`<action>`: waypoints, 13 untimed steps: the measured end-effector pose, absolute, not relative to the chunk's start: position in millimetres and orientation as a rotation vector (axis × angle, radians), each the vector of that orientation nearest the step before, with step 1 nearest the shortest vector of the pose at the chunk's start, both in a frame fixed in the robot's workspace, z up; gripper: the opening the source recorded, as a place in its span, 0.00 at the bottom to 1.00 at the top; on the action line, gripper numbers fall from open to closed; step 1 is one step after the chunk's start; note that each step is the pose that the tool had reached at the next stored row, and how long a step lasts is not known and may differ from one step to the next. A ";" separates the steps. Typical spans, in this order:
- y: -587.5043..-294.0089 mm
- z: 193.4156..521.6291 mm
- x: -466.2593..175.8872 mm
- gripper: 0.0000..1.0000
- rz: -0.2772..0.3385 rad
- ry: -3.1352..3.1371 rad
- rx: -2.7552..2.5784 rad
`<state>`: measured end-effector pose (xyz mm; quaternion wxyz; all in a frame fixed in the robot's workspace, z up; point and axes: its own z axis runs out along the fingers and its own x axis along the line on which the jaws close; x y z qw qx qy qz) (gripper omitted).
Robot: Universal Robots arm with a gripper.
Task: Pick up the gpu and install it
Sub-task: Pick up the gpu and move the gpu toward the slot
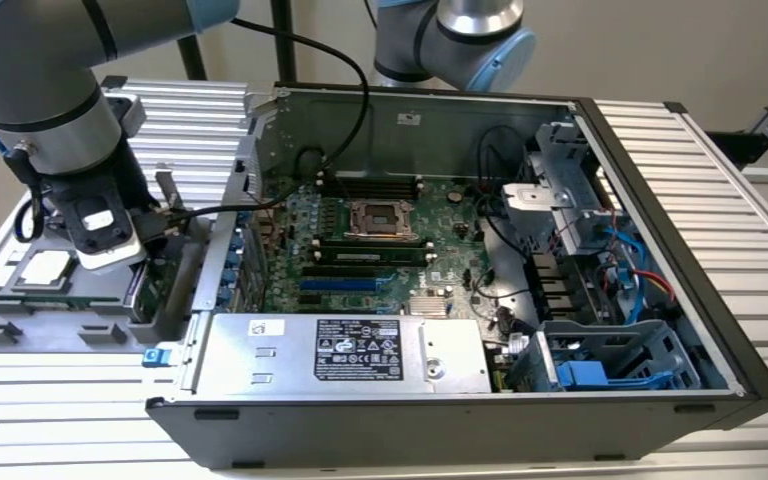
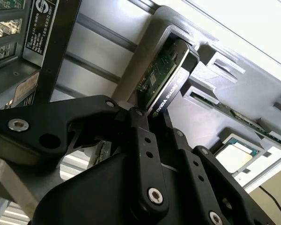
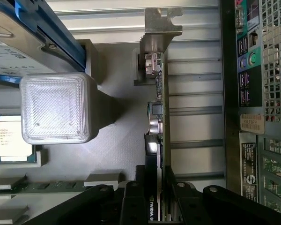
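Tool (image 3: 159, 186) tight around thin green-and-black gpu (image 2: 165, 75)

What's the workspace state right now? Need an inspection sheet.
Surface: slatted aluminium table, carrying everything.
Job's things: thin green-and-black gpu card standing on edge in grey moulded holder tray, outside open black computer case.
Clutter: silver square processor chip and blue-framed silver hard drive in same tray.
Grippers: black pincer straddles the card, apparently shut on it.
Cables: black cable looping over case; red and blue leads inside.
Surroundings: plain wall behind.
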<state>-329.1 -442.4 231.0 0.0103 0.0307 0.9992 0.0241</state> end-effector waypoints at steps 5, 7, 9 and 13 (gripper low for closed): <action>-442.4 231.1 -329.1 0.00 0.075 3.119 0.096; -442.4 231.1 -329.1 0.00 0.075 3.119 0.096; -442.4 231.1 -329.1 0.00 0.075 3.119 0.096; -442.4 232.5 -329.2 0.00 0.075 3.119 0.096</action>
